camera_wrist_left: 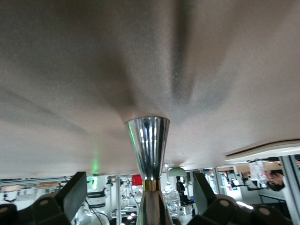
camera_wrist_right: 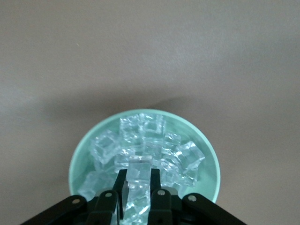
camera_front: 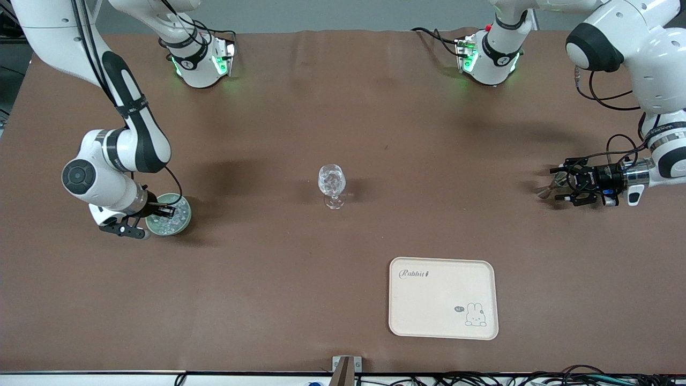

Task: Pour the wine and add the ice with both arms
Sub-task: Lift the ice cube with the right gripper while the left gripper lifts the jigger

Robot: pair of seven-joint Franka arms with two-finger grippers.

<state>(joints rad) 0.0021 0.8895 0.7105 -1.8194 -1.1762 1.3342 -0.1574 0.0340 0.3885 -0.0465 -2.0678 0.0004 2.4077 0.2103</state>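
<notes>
Right gripper (camera_wrist_right: 138, 187) down in the pale green round bowl (camera_front: 182, 222) at the right arm's end of the brown surface (camera_front: 268, 295), jaws closed on one clear cube of ice (camera_wrist_right: 139, 171) from the heap of glassy chunks filling the bowl. Clear stemmed wine glass (camera_front: 332, 186) upright mid-surface, well apart from the bowl, with clear glinting contents that cannot be made out. Cream rectangular tray with a rabbit drawing (camera_front: 443, 298) nearer the front camera than the glass, bare. Left gripper (camera_front: 557, 185) low over the surface at the left arm's end, turned sideways, jaws spread wide with a shiny silver hourglass-shaped metal jigger (camera_wrist_left: 148, 140) between them; grip or mere contact cannot be told.
</notes>
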